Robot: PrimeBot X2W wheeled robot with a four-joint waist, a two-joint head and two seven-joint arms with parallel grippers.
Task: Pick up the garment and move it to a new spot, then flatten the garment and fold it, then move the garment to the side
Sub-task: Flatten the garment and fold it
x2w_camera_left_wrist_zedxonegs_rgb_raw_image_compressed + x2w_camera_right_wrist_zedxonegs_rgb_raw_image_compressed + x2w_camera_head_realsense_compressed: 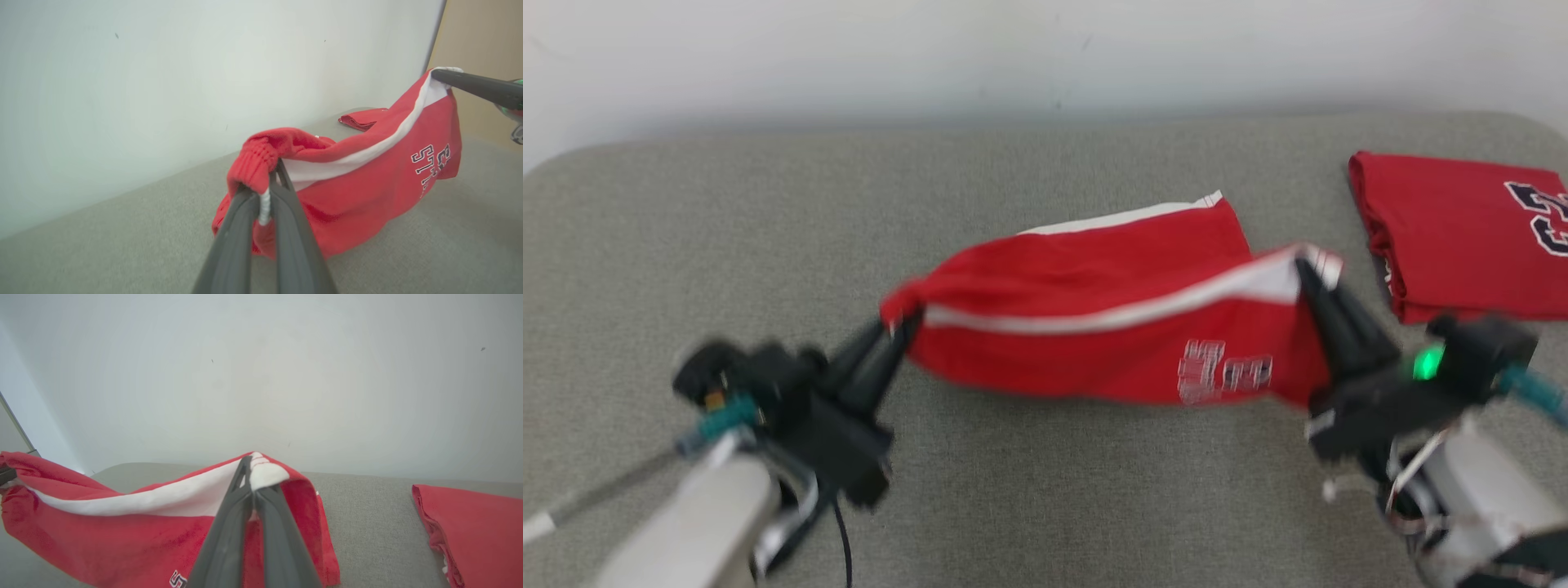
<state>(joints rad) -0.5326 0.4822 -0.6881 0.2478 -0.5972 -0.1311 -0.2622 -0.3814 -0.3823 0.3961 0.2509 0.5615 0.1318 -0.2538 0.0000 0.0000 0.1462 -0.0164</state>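
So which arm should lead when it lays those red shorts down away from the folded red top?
Probably the left. The left gripper, shut on the shorts, holds its end over bare grey surface; the right gripper, also shut on them, hangs close beside the folded top.

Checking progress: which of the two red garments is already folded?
The red jersey with dark numerals, lying folded on the far right; the white-striped red shorts hang stretched between left fingers and right fingers.
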